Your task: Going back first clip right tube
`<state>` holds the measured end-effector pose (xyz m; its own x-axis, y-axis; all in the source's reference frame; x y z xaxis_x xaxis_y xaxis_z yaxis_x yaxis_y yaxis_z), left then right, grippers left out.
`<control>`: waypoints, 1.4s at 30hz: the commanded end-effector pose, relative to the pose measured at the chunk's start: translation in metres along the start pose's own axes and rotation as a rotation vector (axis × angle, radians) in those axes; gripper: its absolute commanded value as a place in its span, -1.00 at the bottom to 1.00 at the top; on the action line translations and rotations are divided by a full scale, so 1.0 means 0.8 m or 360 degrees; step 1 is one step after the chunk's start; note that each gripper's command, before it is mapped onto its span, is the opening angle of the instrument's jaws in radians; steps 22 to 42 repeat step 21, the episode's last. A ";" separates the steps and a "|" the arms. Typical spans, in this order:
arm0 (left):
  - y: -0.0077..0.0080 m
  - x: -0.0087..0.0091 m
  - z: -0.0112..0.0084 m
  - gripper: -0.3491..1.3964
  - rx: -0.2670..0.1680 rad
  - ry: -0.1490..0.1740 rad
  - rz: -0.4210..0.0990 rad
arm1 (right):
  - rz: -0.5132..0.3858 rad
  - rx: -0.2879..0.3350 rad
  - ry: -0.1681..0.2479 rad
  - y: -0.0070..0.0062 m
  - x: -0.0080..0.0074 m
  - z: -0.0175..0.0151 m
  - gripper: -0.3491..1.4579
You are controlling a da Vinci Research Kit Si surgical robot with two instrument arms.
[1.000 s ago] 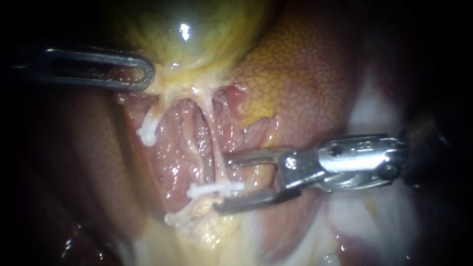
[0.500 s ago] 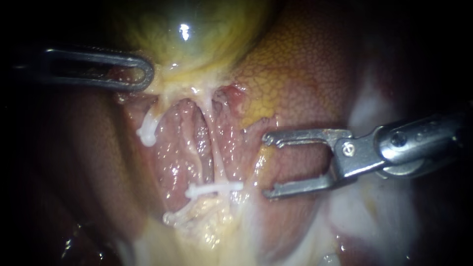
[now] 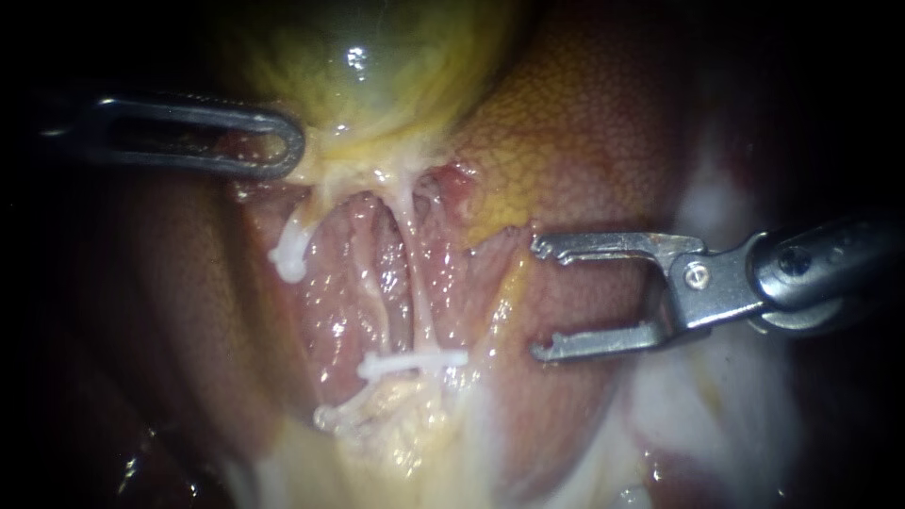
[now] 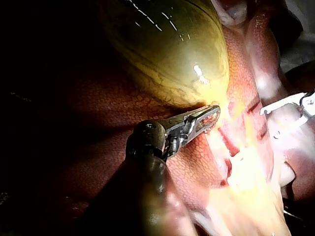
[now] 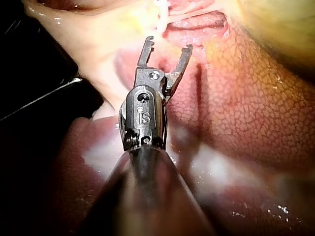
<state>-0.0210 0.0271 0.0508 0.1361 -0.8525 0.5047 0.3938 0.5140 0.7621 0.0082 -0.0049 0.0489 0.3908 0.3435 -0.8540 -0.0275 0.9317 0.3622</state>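
Right instrument (image 3: 535, 300) comes in from the right, over the liver (image 3: 584, 151). It's wide open at the tip w/ a clear gap, and nothing is held or touched from both sides. The tip points toward the dissected pocket below the gallbladder (image 3: 368, 66) but sits apart from it, on the liver side.

The clip (image 3: 413, 361) is white and lies crosswise on the right tube (image 3: 415, 283), low on it, near the yellow fat at the pocket's lower end. The clip and the right instrument aren't touching, w/ a strip of wet pink tissue btw them. The tube runs up from the clip to the gallbladder's base. Further left in the pocket there's a whitish stub (image 3: 287, 256); can't tell what it is.

Left instrument (image 3: 283, 149) enters from the left, closed on tissue at the gallbladder's lower edge.

Left wrist view: the left instrument (image 4: 209, 117) is clamped at the rim of the gallbladder (image 4: 167, 49), w/ red tissue showing in its slot. The right instrument (image 4: 268, 123) is open, well ahead of it and off to one side.

Right wrist view: the right instrument (image 5: 169, 44) is spread open above the liver (image 5: 256, 113). A pale strand (image 5: 161, 11) sits just ahead of the tip; can't tell which tube it is.
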 end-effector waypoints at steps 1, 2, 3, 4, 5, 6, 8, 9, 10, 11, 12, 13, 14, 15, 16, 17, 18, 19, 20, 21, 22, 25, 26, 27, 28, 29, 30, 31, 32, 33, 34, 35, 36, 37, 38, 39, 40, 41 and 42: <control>0.0002 0.0001 0.0003 -1.00 -0.0006 -0.0002 0.0002 | 0.0000 0.0000 0.0000 0.0000 0.0000 -0.0001 -0.06; 0.0005 0.0002 0.0009 -1.00 -0.0004 -0.0002 0.0003 | 0.0000 0.0001 0.0000 0.0000 0.0000 -0.0001 -0.06; 0.0006 0.0003 0.0011 -1.00 -0.0005 -0.0002 0.0004 | 0.0000 0.0001 0.0000 0.0000 -0.0001 -0.0002 -0.06; 0.0009 0.0005 0.0015 -1.00 -0.0002 -0.0001 0.0006 | 0.0000 0.0001 0.0001 0.0000 -0.0001 -0.0002 -0.06; 0.0011 0.0007 0.0019 -1.00 -0.0001 -0.0007 0.0008 | -0.0001 0.0002 0.0001 0.0000 -0.0001 -0.0003 -0.06; 0.0013 0.0008 0.0021 -1.00 -0.0002 -0.0007 0.0009 | -0.0001 0.0002 0.0001 0.0000 -0.0001 -0.0003 -0.06; 0.0017 0.0009 0.0025 -1.00 -0.0002 -0.0008 0.0011 | -0.0001 0.0007 0.0002 0.0000 -0.0001 -0.0004 -0.06; 0.0018 0.0010 0.0026 -1.00 -0.0002 -0.0008 0.0012 | -0.0001 0.0008 0.0002 0.0000 -0.0001 -0.0004 -0.06; 0.0019 0.0010 0.0026 -1.00 -0.0002 -0.0008 0.0012 | -0.0001 0.0008 0.0002 0.0000 -0.0001 -0.0005 -0.06; 0.0019 0.0010 0.0026 -1.00 -0.0002 -0.0008 0.0012 | -0.0001 0.0008 0.0002 0.0000 -0.0001 -0.0005 -0.06; 0.0019 0.0010 0.0026 -1.00 -0.0002 -0.0008 0.0012 | -0.0001 0.0009 0.0002 0.0000 -0.0001 -0.0005 -0.06; 0.0019 0.0010 0.0026 -1.00 -0.0002 -0.0008 0.0012 | -0.0001 0.0009 0.0002 0.0000 -0.0001 -0.0006 -0.06; 0.0019 0.0010 0.0026 -1.00 -0.0003 -0.0008 0.0012 | -0.0001 0.0009 0.0002 0.0000 -0.0001 -0.0006 -0.06; 0.0019 0.0010 0.0026 -1.00 -0.0003 -0.0008 0.0012 | -0.0001 0.0009 0.0002 0.0000 -0.0001 -0.0006 -0.06; 0.0019 0.0010 0.0026 -1.00 -0.0003 -0.0008 0.0012 | -0.0001 0.0009 0.0002 0.0000 -0.0001 -0.0006 -0.06; 0.0019 0.0010 0.0026 -1.00 -0.0003 -0.0008 0.0012 | -0.0001 0.0009 0.0002 0.0000 -0.0001 -0.0006 -0.06; 0.0019 0.0010 0.0026 -1.00 -0.0003 -0.0008 0.0012 | -0.0001 0.0009 0.0002 0.0000 -0.0001 -0.0006 -0.06; 0.0019 0.0010 0.0026 -1.00 -0.0003 -0.0008 0.0012 | -0.0001 0.0009 0.0002 0.0000 -0.0001 -0.0006 -0.06; 0.0019 0.0010 0.0026 -1.00 -0.0003 -0.0008 0.0012 | -0.0001 0.0009 0.0002 0.0000 -0.0001 -0.0006 -0.06; 0.0019 0.0010 0.0026 -1.00 0.0001 -0.0007 0.0012 | -0.0001 0.0009 0.0002 0.0000 -0.0001 -0.0006 -0.06; 0.0019 0.0010 0.0026 -1.00 0.0001 -0.0007 0.0012 | -0.0001 0.0009 0.0002 0.0000 -0.0001 -0.0006 -0.06; 0.0019 0.0010 0.0026 -1.00 0.0001 -0.0007 0.0012 | -0.0001 0.0009 0.0002 0.0000 -0.0001 -0.0006 -0.06; 0.0019 0.0010 0.0026 -1.00 0.0001 -0.0007 0.0012 | -0.0001 0.0009 0.0002 0.0000 -0.0001 -0.0006 -0.06; 0.0019 0.0010 0.0026 -1.00 0.0001 -0.0007 0.0012 | -0.0001 0.0009 0.0002 0.0000 -0.0001 -0.0006 -0.06; 0.0019 0.0010 0.0026 -1.00 0.0001 -0.0007 0.0012 | -0.0001 0.0009 0.0002 0.0000 -0.0001 -0.0006 -0.06; 0.0019 0.0010 0.0026 -1.00 0.0001 -0.0007 0.0012 | -0.0001 0.0009 0.0002 0.0000 -0.0001 -0.0006 -0.06; 0.0019 0.0010 0.0026 -1.00 0.0001 -0.0007 0.0012 | -0.0001 0.0009 0.0002 0.0000 -0.0001 -0.0006 -0.06; 0.0019 0.0010 0.0026 -1.00 0.0001 -0.0007 0.0012 | -0.0001 0.0009 0.0002 0.0000 -0.0001 -0.0006 -0.06; 0.0019 0.0010 0.0026 -1.00 0.0001 -0.0007 0.0012 | -0.0001 0.0009 0.0002 0.0000 -0.0001 -0.0006 -0.06; 0.0019 0.0010 0.0026 -1.00 0.0001 -0.0007 0.0012 | -0.0001 0.0009 0.0002 0.0000 -0.0001 -0.0006 -0.06; 0.0019 0.0010 0.0026 -1.00 0.0001 -0.0007 0.0012 | -0.0001 0.0009 0.0002 0.0000 -0.0001 -0.0006 -0.06; 0.0019 0.0010 0.0026 -1.00 0.0001 -0.0007 0.0012 | -0.0001 0.0009 0.0002 0.0000 -0.0001 -0.0006 -0.06; 0.0019 0.0010 0.0026 -1.00 0.0001 -0.0007 0.0012 | -0.0001 0.0009 0.0002 0.0000 -0.0001 -0.0006 -0.06; 0.0019 0.0010 0.0026 -1.00 0.0001 -0.0007 0.0012 | -0.0001 0.0009 0.0002 0.0000 -0.0001 -0.0006 -0.06; 0.0019 0.0010 0.0026 -1.00 0.0001 -0.0007 0.0012 | -0.0001 0.0009 0.0002 0.0000 -0.0001 -0.0006 -0.06; 0.0019 0.0010 0.0026 -1.00 0.0001 -0.0007 0.0012 | -0.0001 0.0009 0.0002 0.0000 -0.0001 -0.0006 -0.06; 0.0019 0.0010 0.0026 -1.00 0.0001 -0.0007 0.0012 | -0.0001 0.0009 0.0002 0.0000 -0.0001 -0.0006 -0.06; 0.0019 0.0010 0.0026 -1.00 0.0001 -0.0007 0.0012 | -0.0001 0.0009 0.0002 0.0000 -0.0001 -0.0006 -0.06; 0.0019 0.0010 0.0026 -1.00 0.0001 -0.0007 0.0012 | -0.0001 0.0009 0.0002 0.0000 -0.0001 -0.0006 -0.06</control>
